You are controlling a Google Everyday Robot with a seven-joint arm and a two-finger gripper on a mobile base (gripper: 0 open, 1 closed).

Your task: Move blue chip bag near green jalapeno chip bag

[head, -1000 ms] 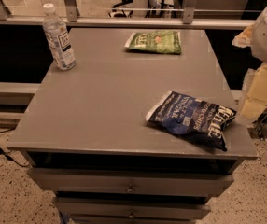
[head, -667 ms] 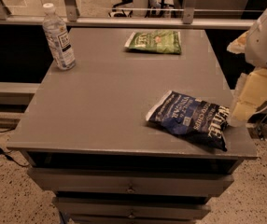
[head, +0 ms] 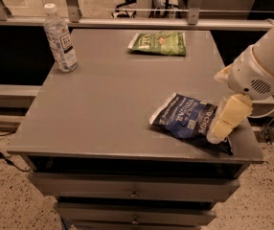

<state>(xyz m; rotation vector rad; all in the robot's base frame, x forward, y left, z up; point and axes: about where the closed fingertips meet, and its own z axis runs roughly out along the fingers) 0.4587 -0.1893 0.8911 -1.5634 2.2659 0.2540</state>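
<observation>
Basically, a gray table (head: 113,104) with drawers (head: 134,194) under the top fills most of the view, standing on a speckled floor (head: 7,200). A metal rail (head: 103,22) runs along behind its far edge.

Next, the robot arm (head: 266,61), a white rounded housing, comes in from the right edge, above the table's right side.

The blue chip bag (head: 185,119) lies crinkled on the near right part of the tabletop, close to the front right corner, with white lettering facing up. Its long side is angled across the top.

The green jalapeno chip bag (head: 158,42) lies flat near the far edge of the table, a little right of center. It is well apart from the blue bag, with bare tabletop between them.

The gripper (head: 228,121), cream colored, hangs down from the housing and points down-left at the right end of the blue bag, overlapping it in this view. Contact with the bag can't be told. The gripper is spread wide open.

A clear water bottle (head: 60,40) with a white cap stands upright at the far left corner, well away from both bags.
</observation>
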